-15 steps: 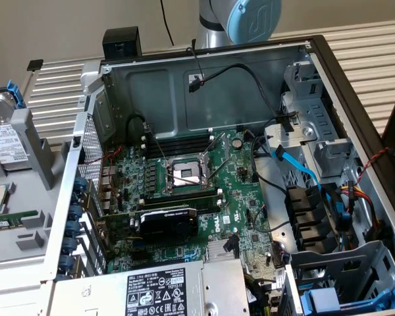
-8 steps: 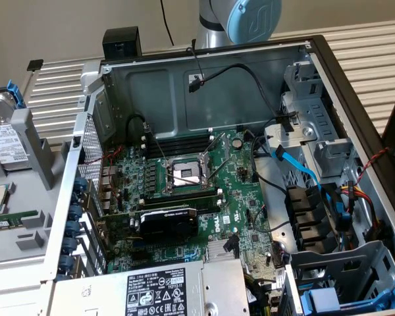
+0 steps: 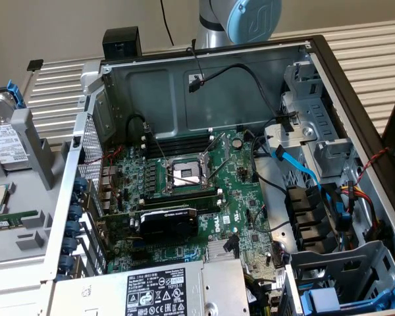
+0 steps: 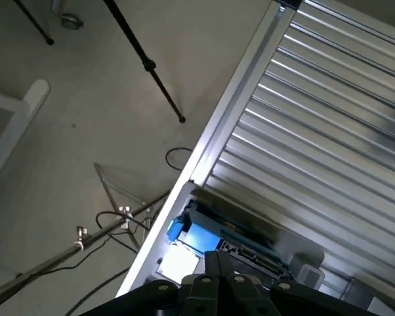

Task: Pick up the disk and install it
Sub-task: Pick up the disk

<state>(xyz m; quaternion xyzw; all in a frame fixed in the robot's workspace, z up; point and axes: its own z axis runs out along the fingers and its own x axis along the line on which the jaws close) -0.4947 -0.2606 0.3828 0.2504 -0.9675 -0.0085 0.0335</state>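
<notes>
The pick-up step seems to be in hand: the end effector (image 4: pixel 218 262), fingers closed on nothing, points down toward the disk (image 4: pixel 201 236), which stands on edge in a grey holder (image 3: pixel 36 148) on the table (image 4: pixel 329 151) beside the open computer case (image 3: pixel 204 85), so grasping it would call for parting the fingers first.

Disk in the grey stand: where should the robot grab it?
Probably by its top edge, coming straight down from above. The disk seems to stand on edge in the grey stand, so its upper part with the blue frame sticks out for pinching across the flat faces.
</notes>
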